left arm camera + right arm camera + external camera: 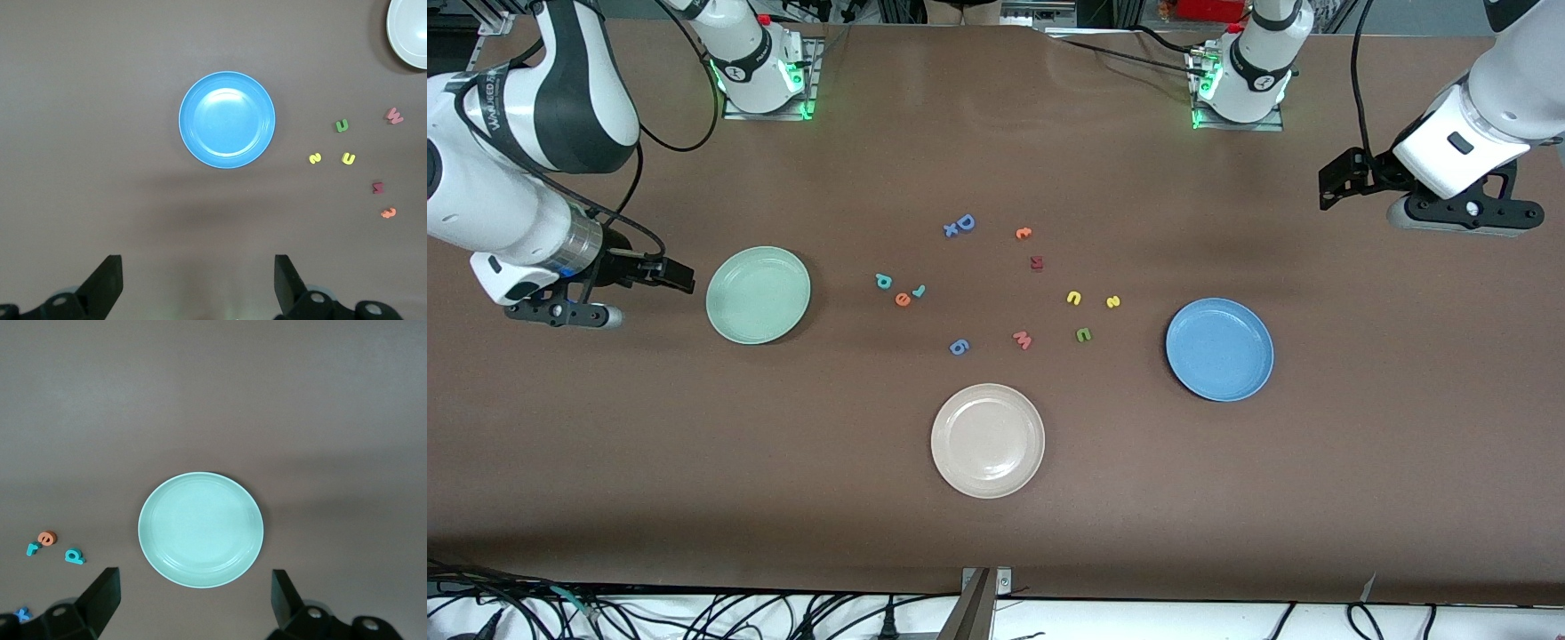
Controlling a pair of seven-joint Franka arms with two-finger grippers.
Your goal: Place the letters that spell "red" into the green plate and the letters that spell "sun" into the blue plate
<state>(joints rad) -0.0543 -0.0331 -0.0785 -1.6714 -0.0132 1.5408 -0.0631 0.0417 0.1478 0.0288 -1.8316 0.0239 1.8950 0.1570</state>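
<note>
Six letters are wanted and none is yet in a plate. The teal "d", orange "e" and teal "r" are clustered mid-table, toward the green plate, which is bare. The yellow "s", yellow arch and olive arch are loosely grouped nearer the blue plate, also bare.

The right gripper is held up beside the green plate at the right arm's end, jaws spread wide, nothing held. The left gripper is held up at the left arm's end, likewise spread wide and empty.

Advice, as judged: the "e" and "r" are almost touching, so the lone "d" is best approached first. Jaws should be narrowed before descent and centred squarely over one letter. The pink "w", dark red letter and small orange letter are to be left alone.
</note>
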